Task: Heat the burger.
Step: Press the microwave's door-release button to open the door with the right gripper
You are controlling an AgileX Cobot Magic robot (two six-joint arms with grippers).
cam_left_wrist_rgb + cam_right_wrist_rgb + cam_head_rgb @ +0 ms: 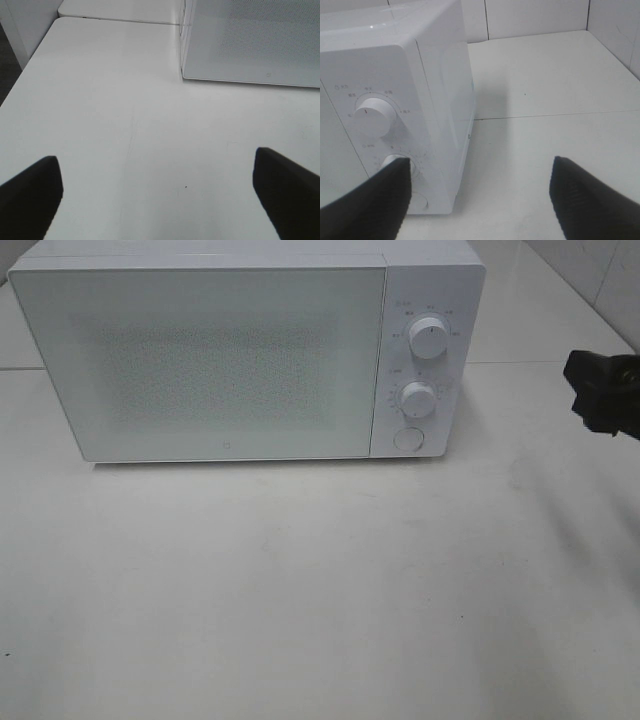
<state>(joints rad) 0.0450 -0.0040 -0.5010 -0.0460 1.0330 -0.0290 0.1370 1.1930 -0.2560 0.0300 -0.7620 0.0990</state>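
Observation:
The burger is out of view in every frame. A white microwave [200, 350] stands at the back of the table with its door shut, and nothing shows through the door's speckled window. My right gripper [481, 167] is open and empty, hovering to the right of the microwave's control panel [375, 130]; from above, only a dark part of the right gripper [603, 390] shows at the right edge. My left gripper [155, 157] is wide open over bare table, with the microwave's lower left corner [186, 75] ahead of it.
The control panel carries an upper knob [431, 337], a lower knob [418, 398] and a round button [407, 439]. A white table [300, 590] spreads in front of the microwave. A tiled wall [535, 17] closes off the back, and the table's left edge [20, 75] drops off.

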